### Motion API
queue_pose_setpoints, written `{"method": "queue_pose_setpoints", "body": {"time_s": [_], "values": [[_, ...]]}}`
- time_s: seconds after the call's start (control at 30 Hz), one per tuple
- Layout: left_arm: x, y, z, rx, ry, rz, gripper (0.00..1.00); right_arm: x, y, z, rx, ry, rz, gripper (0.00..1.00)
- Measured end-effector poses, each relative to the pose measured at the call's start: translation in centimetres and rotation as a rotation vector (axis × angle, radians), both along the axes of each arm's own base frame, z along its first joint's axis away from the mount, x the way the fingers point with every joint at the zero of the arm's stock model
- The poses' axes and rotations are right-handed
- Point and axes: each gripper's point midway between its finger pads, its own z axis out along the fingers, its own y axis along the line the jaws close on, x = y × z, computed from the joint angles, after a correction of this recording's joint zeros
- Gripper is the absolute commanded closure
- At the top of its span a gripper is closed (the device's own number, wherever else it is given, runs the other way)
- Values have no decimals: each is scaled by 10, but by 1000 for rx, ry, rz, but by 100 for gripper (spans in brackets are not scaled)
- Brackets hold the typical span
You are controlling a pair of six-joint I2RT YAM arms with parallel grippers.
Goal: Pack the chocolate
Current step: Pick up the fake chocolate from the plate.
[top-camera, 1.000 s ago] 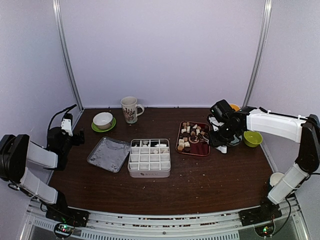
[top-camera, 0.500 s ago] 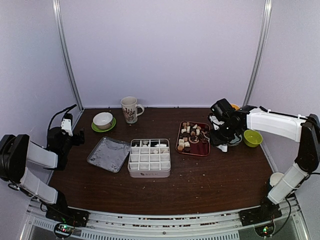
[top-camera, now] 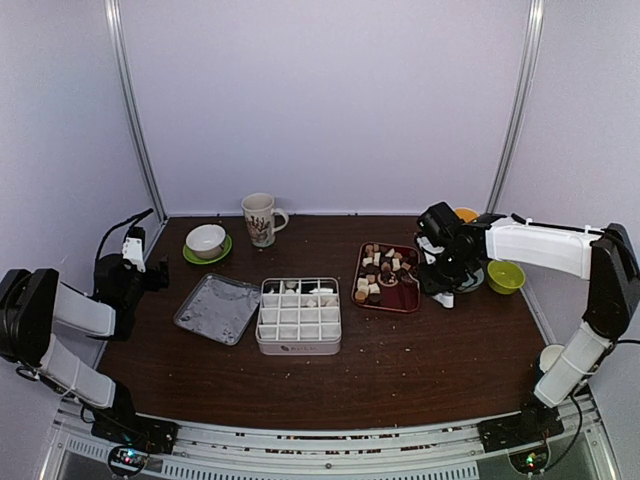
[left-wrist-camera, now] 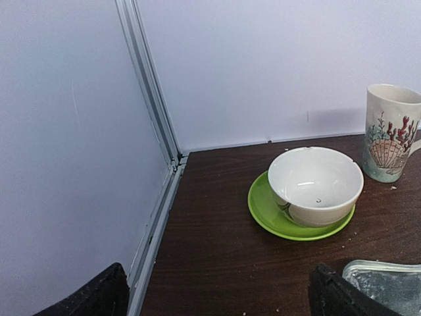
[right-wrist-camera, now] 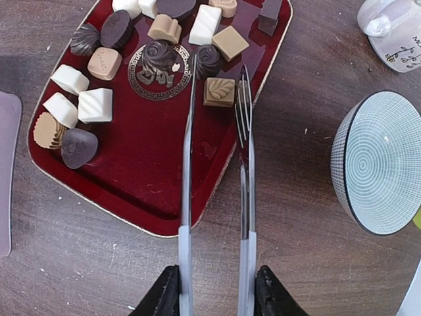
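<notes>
Several chocolates [right-wrist-camera: 99, 62] in dark brown, tan and white lie on a red tray [right-wrist-camera: 131, 171], which also shows in the top view [top-camera: 400, 299]. My right gripper [right-wrist-camera: 214, 289] is shut on metal tongs [right-wrist-camera: 243, 164] with white handles. The two tong arms are apart and straddle a tan square chocolate [right-wrist-camera: 218, 91] near the tray's right edge, without gripping it. A white divided box [top-camera: 298, 315] stands left of the tray and holds a few pieces in its back row. My left gripper [left-wrist-camera: 217, 296] is open and empty at the table's far left.
A metal lid [top-camera: 217, 308] lies left of the box. A white bowl on a green saucer [left-wrist-camera: 314, 184] and a patterned mug [left-wrist-camera: 391, 131] stand at the back left. A striped bowl [right-wrist-camera: 381, 164], a green bowl [top-camera: 506, 276] and a glass cup [right-wrist-camera: 391, 33] stand right of the tray.
My right gripper with the tongs has barely moved. The left arm has not moved.
</notes>
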Motion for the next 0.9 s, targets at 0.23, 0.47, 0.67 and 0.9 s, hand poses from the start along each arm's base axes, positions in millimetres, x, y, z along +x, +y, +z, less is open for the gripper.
{"method": "queue_pose_setpoints", "body": {"time_s": [0.23, 0.47, 0.67, 0.9], "values": [[0, 0, 0, 0, 0, 0, 2, 1, 0, -10, -17, 20, -2, 63], [0, 0, 0, 0, 0, 0, 2, 5, 1, -12, -22, 21, -4, 65], [0, 0, 0, 0, 0, 0, 2, 5, 1, -14, -27, 22, -2, 69], [0, 0, 0, 0, 0, 0, 2, 4, 0, -1, -11, -12, 4, 71]]}}
